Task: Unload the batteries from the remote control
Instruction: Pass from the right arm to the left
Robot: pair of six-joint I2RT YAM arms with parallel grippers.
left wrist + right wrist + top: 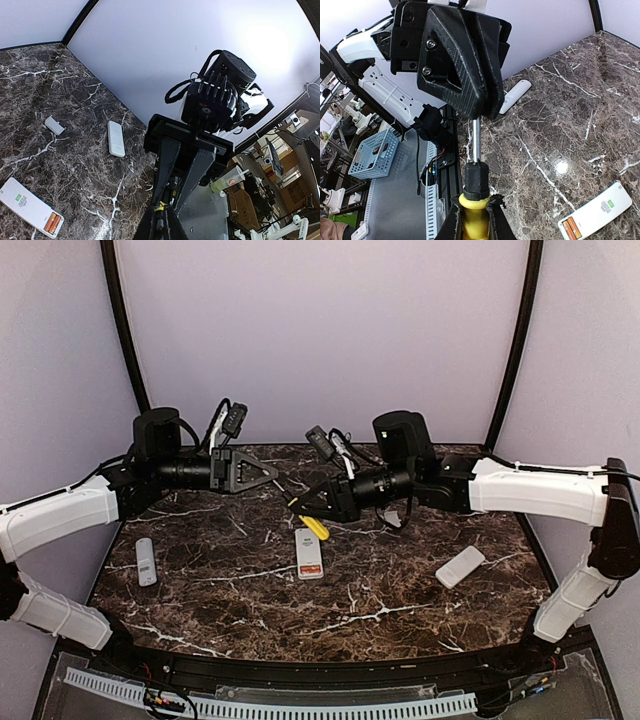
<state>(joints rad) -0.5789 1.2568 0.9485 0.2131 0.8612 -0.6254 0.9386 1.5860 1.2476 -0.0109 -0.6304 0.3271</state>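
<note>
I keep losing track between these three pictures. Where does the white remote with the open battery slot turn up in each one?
Top external: the white rectangular plastic remote control with the open battery bay lies near the table's middle.
Left wrist: the remote is in the bottom left corner.
Right wrist: the remote is in the bottom right corner.
Shared landmark: the dark, white-veined marble tabletop under it.
</note>
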